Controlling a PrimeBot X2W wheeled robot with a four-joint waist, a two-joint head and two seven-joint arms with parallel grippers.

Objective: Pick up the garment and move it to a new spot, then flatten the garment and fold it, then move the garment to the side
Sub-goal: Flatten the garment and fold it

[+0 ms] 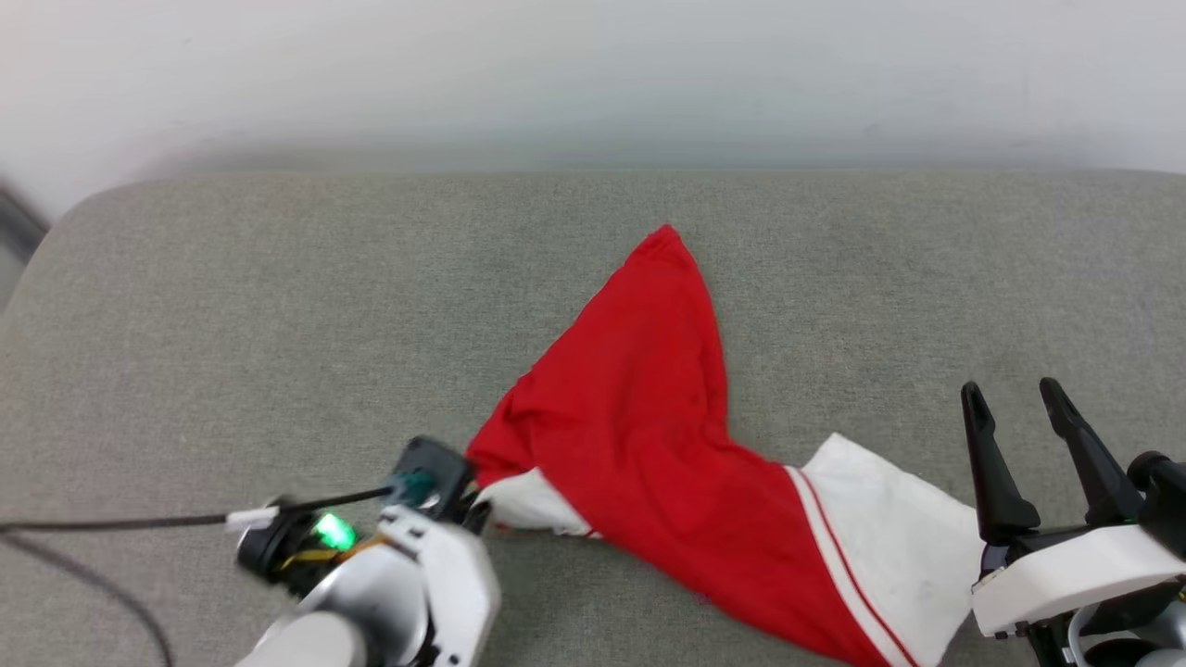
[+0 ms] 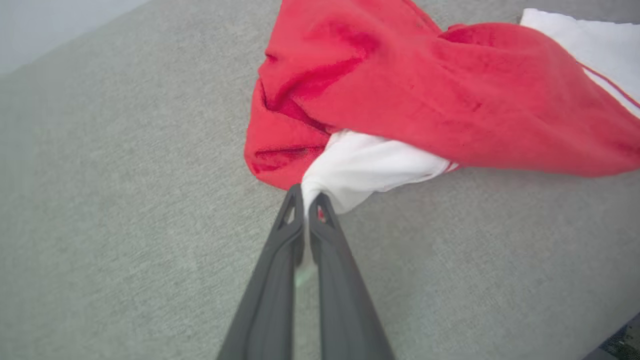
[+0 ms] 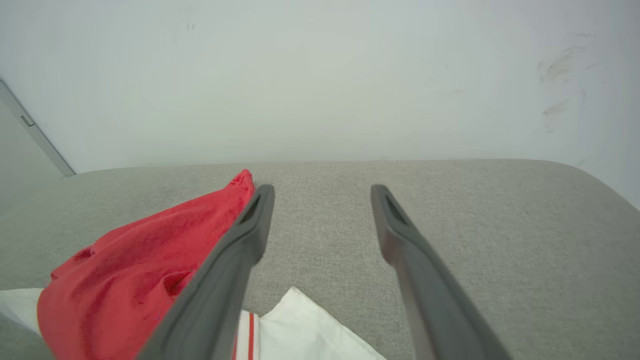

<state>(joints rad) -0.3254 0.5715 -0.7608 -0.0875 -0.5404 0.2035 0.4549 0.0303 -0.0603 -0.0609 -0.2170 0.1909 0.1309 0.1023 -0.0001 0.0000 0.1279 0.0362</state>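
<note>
Nearest you, your left gripper (image 2: 306,196) is clamped on a white sleeve (image 2: 365,165) of the crumpled red jersey T-shirt (image 1: 639,417); your right gripper (image 1: 1010,394) hovers, fingers apart, at near right. The shirt lies bunched mid-way across the grey fabric cushion (image 1: 278,306), so moving, flattening and folding look undone.

We see bright, even light. The red jersey T-shirt with white sleeves (image 1: 639,408) casts a faint shadow on the grey woven cushion (image 1: 232,324). At seven o'clock in our head view, the white arm casing (image 1: 417,584) is blurred; wrist views bow outward.
</note>
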